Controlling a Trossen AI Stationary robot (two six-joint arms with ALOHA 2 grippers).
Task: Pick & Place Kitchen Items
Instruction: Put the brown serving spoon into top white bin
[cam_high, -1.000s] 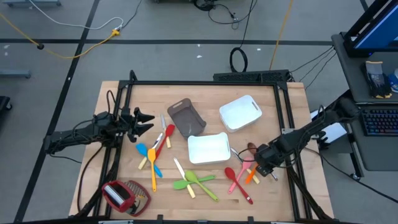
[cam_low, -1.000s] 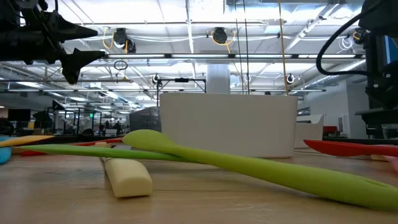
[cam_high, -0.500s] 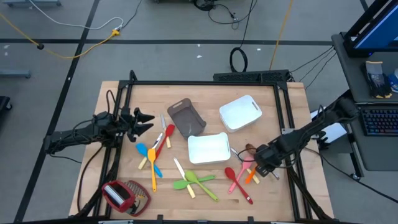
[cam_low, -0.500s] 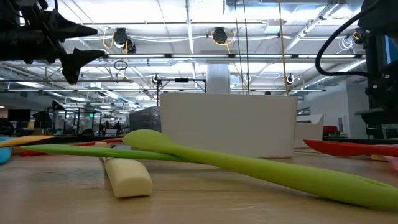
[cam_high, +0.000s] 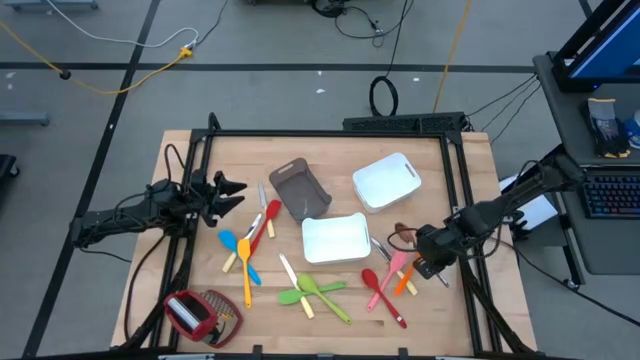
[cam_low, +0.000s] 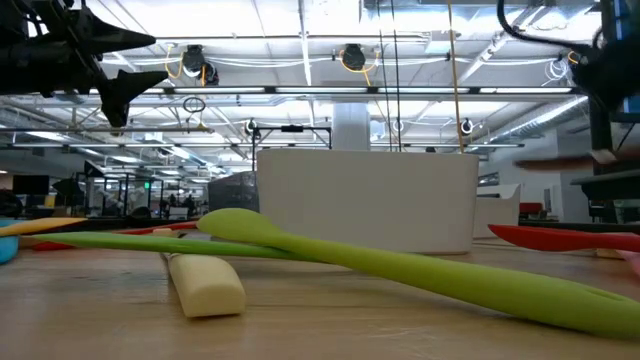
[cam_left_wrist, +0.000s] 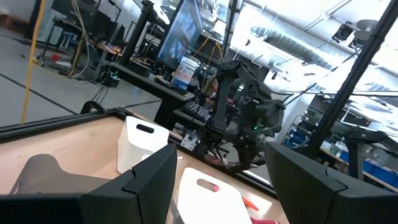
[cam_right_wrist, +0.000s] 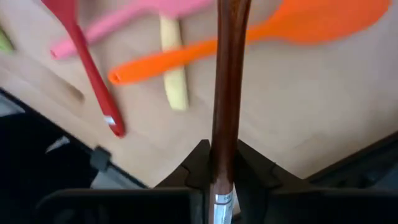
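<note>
My right gripper (cam_high: 424, 259) hangs over the table's right side, shut on a brown spoon (cam_high: 403, 238). Under it lie an orange spoon (cam_right_wrist: 261, 37), a pink spatula (cam_right_wrist: 118, 28), a red spoon (cam_right_wrist: 93, 74) and a pale-handled knife (cam_right_wrist: 174, 78), all flat on the wood. More utensils lie flat on the table: green spoons (cam_high: 318, 291) at mid-front, and blue (cam_high: 238, 250), yellow (cam_high: 246, 272) and red (cam_high: 266, 224) ones at the left. My left gripper (cam_high: 232, 195) hovers open at the table's left, holding nothing. My right gripper pinches the brown spoon's handle (cam_right_wrist: 222, 158) near its free end between its two fingers (cam_right_wrist: 194, 167). The fingers slant down from the table's right side, and the handle runs straight out ahead of them. The handle stands above the orange spoon; the bowl end lies outside the wrist view.
Two white trays (cam_high: 335, 240) (cam_high: 386, 181) and a grey-brown tray (cam_high: 298, 188) sit at the table's middle and far side. A red-and-silver thing (cam_high: 195, 313) lies at the near left corner. A black frame (cam_high: 330, 133) rims the table.
My right gripper has risen over the table's right side, taking the brown spoon's handle up with it. The other utensils have stayed where they lay.
</note>
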